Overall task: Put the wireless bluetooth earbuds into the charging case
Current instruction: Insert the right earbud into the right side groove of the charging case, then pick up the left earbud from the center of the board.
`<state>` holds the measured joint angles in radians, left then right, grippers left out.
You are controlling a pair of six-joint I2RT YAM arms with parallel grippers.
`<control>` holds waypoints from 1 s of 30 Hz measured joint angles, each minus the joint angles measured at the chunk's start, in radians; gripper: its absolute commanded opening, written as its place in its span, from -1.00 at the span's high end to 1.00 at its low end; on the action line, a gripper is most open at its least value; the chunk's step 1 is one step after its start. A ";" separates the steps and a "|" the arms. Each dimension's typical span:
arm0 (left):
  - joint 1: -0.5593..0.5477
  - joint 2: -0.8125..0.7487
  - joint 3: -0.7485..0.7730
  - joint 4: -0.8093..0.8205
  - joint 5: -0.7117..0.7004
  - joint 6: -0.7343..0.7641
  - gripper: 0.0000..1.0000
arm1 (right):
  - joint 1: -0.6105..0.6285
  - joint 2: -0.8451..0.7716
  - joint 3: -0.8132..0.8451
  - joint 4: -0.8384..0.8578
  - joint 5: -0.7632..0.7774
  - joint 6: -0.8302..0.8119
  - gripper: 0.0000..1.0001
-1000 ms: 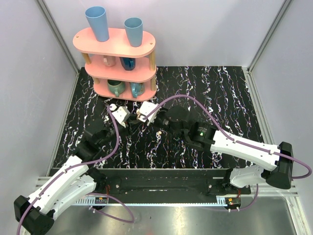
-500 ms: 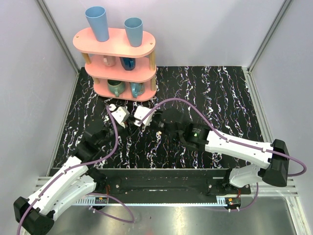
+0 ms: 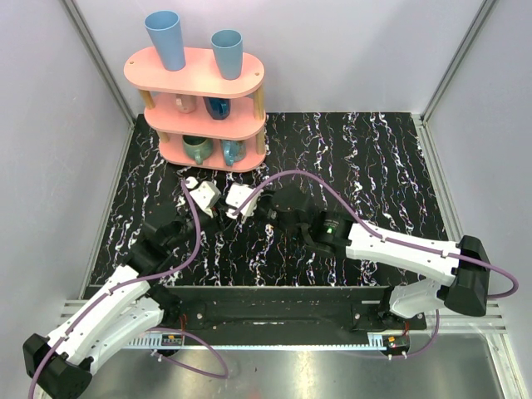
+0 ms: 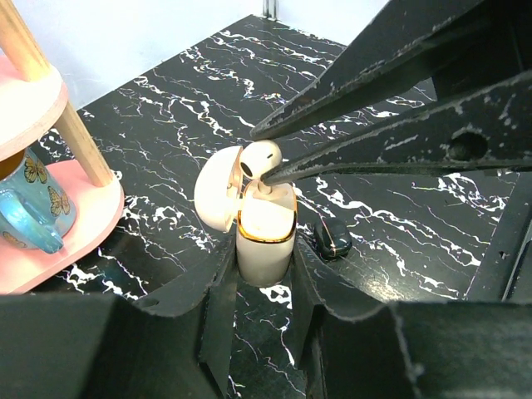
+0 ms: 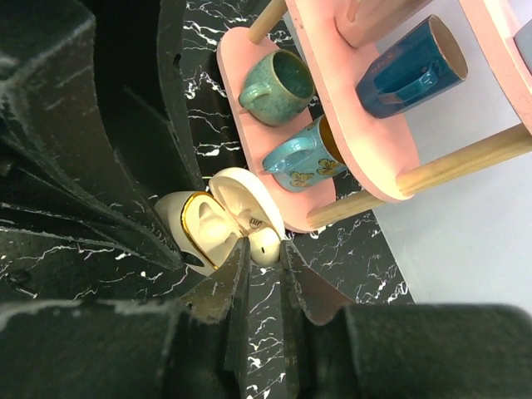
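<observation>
Since a second ago the right arm has slid leftward across the marbled table [image 3: 374, 158], bringing its fingers in over the left arm's, which has not visibly shifted.

We see the left gripper [image 4: 264, 259] closed on the charging case [image 4: 266, 237], one finger on each flank, holding it upright with its mouth facing up. The lid [image 4: 216, 187] is hinged open and leans away toward the pink shelf [image 4: 79, 229]. The right gripper [image 5: 264, 251] is closed on one earbud [image 4: 258, 155], pinched by its rounded head.

What the coming move turns on, as we judge it, is that the bud sits directly over the case's open mouth. Its stem points down and reaches the gold rim; we cannot tell whether it is touching or already a little way in. The bud's long axis runs close to upright, roughly in line with the case, so what is left looks like a short straight descent with little sideways correction. The right arm carries that move; the left only steadies the case.

A pale shape inside the rim may be the second earbud, but we cannot tell. A small black object [image 4: 332, 238] lies on the table just beside the case.
</observation>
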<state>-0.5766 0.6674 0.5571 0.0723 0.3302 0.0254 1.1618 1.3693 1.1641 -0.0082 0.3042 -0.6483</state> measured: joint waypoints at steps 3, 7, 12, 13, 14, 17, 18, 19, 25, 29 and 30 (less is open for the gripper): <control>0.000 0.000 0.000 -0.001 0.000 -0.001 1.00 | 0.005 0.000 -0.008 0.004 -0.003 -0.006 0.75; 0.000 0.000 0.000 0.002 0.000 -0.002 1.00 | 0.008 0.000 -0.013 0.005 -0.010 -0.006 0.50; 0.000 0.000 0.000 -0.001 -0.001 -0.006 1.00 | 0.010 -0.011 -0.028 0.027 -0.011 -0.002 -0.03; 0.000 0.000 0.000 -0.002 -0.001 -0.008 1.00 | 0.010 -0.018 -0.032 0.034 -0.010 -0.002 -0.17; 0.000 0.000 0.000 -0.003 -0.002 -0.008 1.00 | 0.010 -0.025 -0.035 0.040 -0.010 0.001 -0.23; 0.000 0.000 0.000 0.004 -0.005 -0.009 1.00 | 0.013 -0.053 -0.045 0.053 -0.011 0.007 -0.29; 0.000 0.000 0.000 0.010 -0.007 -0.009 1.00 | 0.015 -0.063 -0.051 0.063 -0.011 0.008 -0.34; 0.000 0.000 0.000 0.013 -0.009 -0.009 1.00 | 0.016 -0.070 -0.055 0.069 -0.011 0.008 -0.36; 0.000 -0.005 0.000 0.018 -0.013 -0.008 1.00 | 0.018 -0.115 -0.077 0.120 0.027 0.028 -0.49; 0.000 -0.022 0.000 0.019 -0.024 -0.008 1.00 | 0.016 -0.133 -0.089 0.204 0.138 0.060 -0.54; 0.000 -0.026 0.000 0.019 -0.027 -0.007 1.00 | 0.012 -0.132 -0.089 0.224 0.175 0.073 -0.54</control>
<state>-0.5766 0.6411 0.5571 0.0914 0.3031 0.0181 1.1736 1.2373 1.0752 0.2153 0.4797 -0.5751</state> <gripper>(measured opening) 0.321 0.762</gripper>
